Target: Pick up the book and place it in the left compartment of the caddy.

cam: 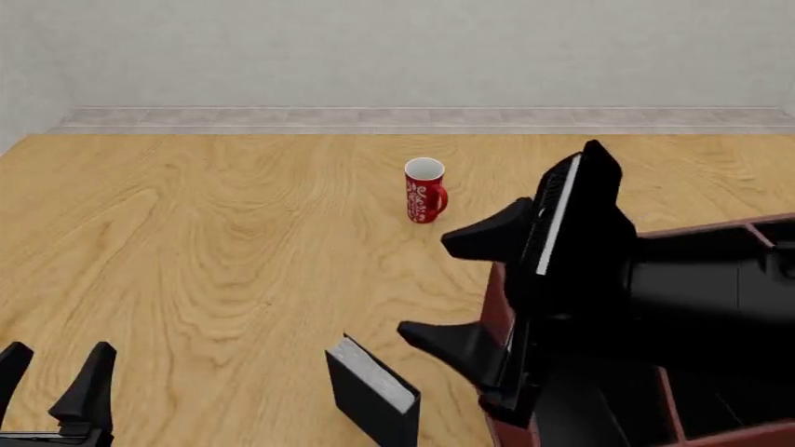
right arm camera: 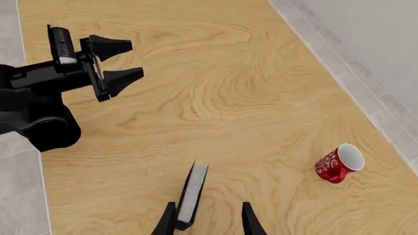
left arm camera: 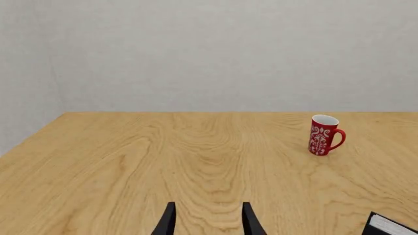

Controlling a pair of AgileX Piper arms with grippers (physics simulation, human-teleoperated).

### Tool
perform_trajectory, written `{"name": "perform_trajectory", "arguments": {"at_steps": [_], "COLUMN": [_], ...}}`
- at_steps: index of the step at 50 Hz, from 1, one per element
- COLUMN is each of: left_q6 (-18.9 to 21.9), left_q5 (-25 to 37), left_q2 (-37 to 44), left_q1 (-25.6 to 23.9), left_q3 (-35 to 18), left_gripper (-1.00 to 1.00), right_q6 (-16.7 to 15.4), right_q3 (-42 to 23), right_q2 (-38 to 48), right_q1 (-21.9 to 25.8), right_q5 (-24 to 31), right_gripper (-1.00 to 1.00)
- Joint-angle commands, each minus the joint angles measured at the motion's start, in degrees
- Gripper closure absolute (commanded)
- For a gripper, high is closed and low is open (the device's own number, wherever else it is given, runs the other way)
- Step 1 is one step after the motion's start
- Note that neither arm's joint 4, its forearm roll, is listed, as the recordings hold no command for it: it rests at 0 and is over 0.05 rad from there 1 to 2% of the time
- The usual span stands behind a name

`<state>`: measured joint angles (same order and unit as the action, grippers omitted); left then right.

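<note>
A pale wooden counter point(cam: 223, 242) fills most of the front view, with a grey wall across the top of the frame. At the lower right sits the caddy point(cam: 497, 307), a large red-brown open box with a black interior; the right arm covers much of it, so the left compartment point(cam: 584, 410) shows only in part, dark and with no book inside as far as can be seen.

The right gripper point(cam: 460, 289) hangs in the centre right of the frame, its fingers spread wide apart and holding nothing. The left gripper point(cam: 50, 382) rests at the lower left corner, fingers also parted and empty.

The book point(cam: 370, 393), black with white page edges, stands upright on the counter at the bottom centre of the front view, just left of the caddy and not touching it. In the right wrist view it appears at the bottom centre, near the finger tips but not between them.

A red patterned mug point(cam: 424, 190) stands upper centre, well apart from the book.

By my judgement the task has barely begun: the book is not yet grasped, and lifting it and lowering it into the left compartment remain.
</note>
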<state>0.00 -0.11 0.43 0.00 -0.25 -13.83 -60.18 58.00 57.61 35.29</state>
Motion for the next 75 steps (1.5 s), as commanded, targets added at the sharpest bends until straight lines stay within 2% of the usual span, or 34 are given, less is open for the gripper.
{"name": "perform_trajectory", "arguments": {"at_steps": [1, 8, 17, 21, 32, 42, 60, 75], "left_q6": [0.0, 0.0, 0.0, 0.0, 0.0, 0.0, 0.0, 0.0], "left_q5": [0.0, 0.0, 0.0, 0.0, 0.0, 0.0, 0.0, 0.0], "left_q2": [0.0, 0.0, 0.0, 0.0, 0.0, 0.0, 0.0, 0.0], "left_q1": [0.0, 0.0, 0.0, 0.0, 0.0, 0.0, 0.0, 0.0], "left_q3": [0.0, 0.0, 0.0, 0.0, 0.0, 0.0, 0.0, 0.0], "left_gripper": [-1.0, -1.0, -1.0, -1.0, -1.0, -1.0, -1.0, -1.0], "right_q6": [2.0, 5.93, 5.98, 8.25, 9.58, 9.6, 7.78, 8.98], "right_q3": [-2.18, -3.66, -4.77, -4.49, -5.19, -4.85, -3.34, -2.16], "right_q2": [2.61, 5.19, 7.21, 8.17, 10.04, 12.0, 16.41, 18.52], "right_q1": [0.42, 1.25, 0.6, 1.74, 2.18, 1.3, -2.01, -0.87], "right_q5": [3.0, 5.73, 7.63, 8.38, 9.13, 8.82, 7.54, 6.17], "right_gripper": [-1.0, -1.0, -1.0, -1.0, -1.0, -1.0, -1.0, -1.0]}}
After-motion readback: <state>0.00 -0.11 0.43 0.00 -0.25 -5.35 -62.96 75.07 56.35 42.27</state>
